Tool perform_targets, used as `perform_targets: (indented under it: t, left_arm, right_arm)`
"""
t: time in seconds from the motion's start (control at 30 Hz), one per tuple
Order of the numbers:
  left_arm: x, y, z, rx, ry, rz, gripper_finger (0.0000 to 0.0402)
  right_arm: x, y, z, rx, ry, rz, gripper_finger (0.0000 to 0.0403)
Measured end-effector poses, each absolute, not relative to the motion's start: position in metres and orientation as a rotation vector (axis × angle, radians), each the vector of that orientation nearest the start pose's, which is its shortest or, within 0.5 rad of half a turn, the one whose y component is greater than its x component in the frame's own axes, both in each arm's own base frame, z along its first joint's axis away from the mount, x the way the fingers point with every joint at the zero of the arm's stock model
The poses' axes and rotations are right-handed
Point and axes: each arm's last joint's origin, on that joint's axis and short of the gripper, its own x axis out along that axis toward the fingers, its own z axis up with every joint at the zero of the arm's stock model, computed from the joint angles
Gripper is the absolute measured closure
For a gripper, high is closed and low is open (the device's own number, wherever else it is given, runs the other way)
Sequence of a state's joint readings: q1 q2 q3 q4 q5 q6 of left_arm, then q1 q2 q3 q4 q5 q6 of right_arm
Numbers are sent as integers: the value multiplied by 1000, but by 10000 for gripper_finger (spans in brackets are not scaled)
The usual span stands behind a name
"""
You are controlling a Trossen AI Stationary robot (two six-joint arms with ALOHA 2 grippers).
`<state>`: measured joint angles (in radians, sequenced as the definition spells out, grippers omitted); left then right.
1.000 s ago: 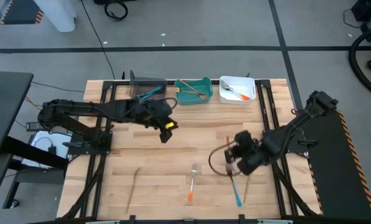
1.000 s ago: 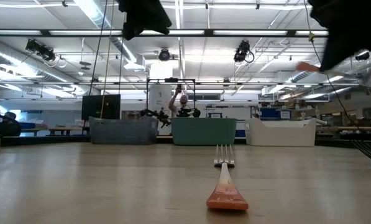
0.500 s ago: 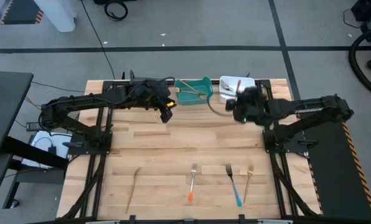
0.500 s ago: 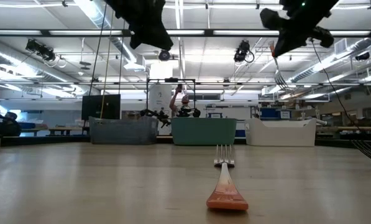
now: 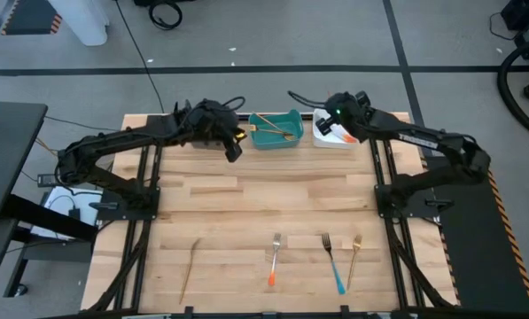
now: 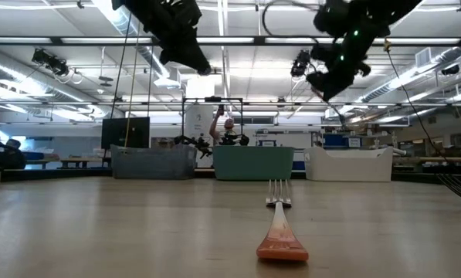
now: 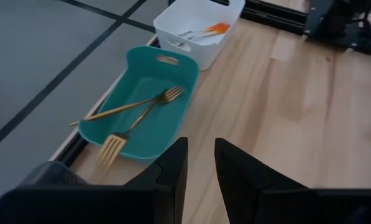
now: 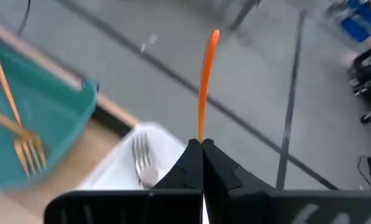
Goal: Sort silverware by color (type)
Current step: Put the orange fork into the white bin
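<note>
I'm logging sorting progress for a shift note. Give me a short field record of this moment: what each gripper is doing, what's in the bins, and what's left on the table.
right gripper: shut on an orange-handled utensil, above the white bin
left gripper: open, empty, near the teal bin
teal bin contents: two gold forks
white bin contents: an orange-handled piece and a metal fork head
grey bin: contents not visible
left on table: orange-handled fork, blue-handled fork, gold fork, tan utensil
</note>
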<state>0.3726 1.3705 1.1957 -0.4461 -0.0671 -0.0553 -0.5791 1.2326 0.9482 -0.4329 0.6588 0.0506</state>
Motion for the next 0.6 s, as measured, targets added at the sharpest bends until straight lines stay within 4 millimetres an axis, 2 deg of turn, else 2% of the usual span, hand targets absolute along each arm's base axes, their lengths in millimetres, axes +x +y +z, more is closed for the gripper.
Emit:
perform_targets:
  t: [0.27,0.43,0.6]
  left_arm:
    - [269,126,321,-177,618,502,312]
    - [265,133,321,-206,611,535,312]
    - [261,141,321,-219,608,563,312]
  right_arm:
    - [193,-192,238,-29,1100,-1011,393]
    - [192,-206,217,-7,1204,-974,375]
    - [194,-211,200,14,1283,-927,350]
